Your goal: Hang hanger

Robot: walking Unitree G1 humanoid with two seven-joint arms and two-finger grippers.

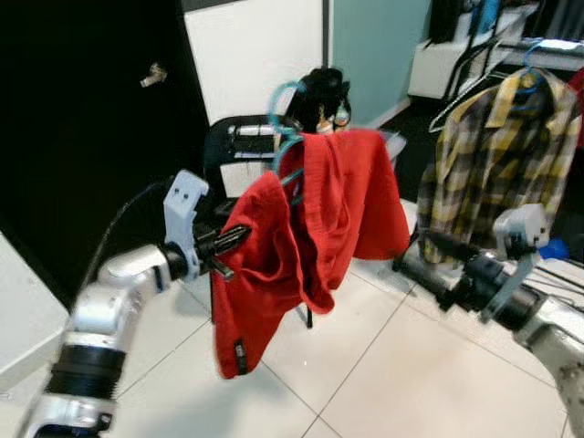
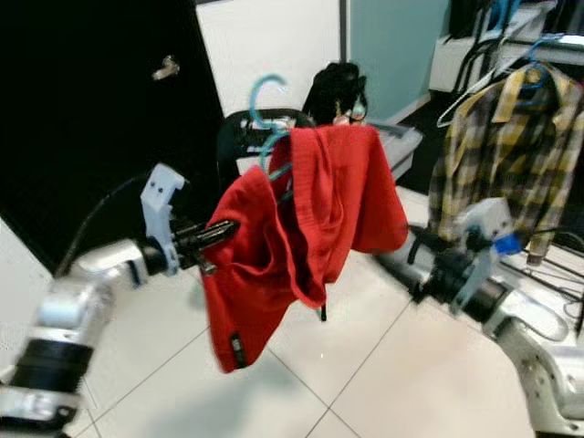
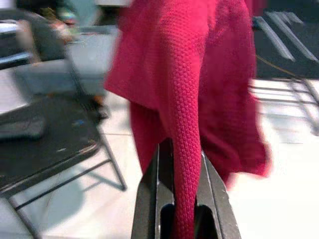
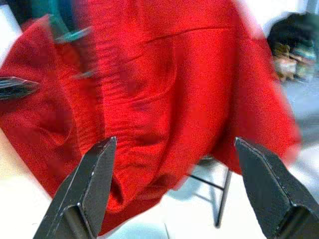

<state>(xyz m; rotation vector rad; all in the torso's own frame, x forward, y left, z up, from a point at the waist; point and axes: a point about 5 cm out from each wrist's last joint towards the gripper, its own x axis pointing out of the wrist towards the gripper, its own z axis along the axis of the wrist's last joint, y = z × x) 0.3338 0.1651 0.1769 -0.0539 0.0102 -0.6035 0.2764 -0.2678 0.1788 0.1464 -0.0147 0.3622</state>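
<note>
A red knitted sweater [image 1: 301,228] hangs in the air on a teal hanger [image 1: 285,128], whose hook curls up above the garment's neck, in front of a black folding chair [image 1: 239,146] that stands on the white tiled floor [image 1: 392,365]. The left tool [image 1: 239,235] reaches in from the robot's left and is clamped on a fold at the sweater's near edge; in the left wrist view the red knit runs straight down between its two black fingers [image 3: 152,199], which press it from both sides. The right tool [image 4: 182,184] is held out at the sweater's lower right side with its fingers spread wide apart, gripping nothing; in the right wrist view the red cloth hangs beyond the gap between them. Behind the sweater a dark bundle [image 1: 327,91] sits on a grey box behind the chair. Further right, a yellow and grey plaid shirt [image 1: 497,155] hangs on its own blue hanger [image 1: 529,64] from a clothes rail [image 1: 547,46].
</note>
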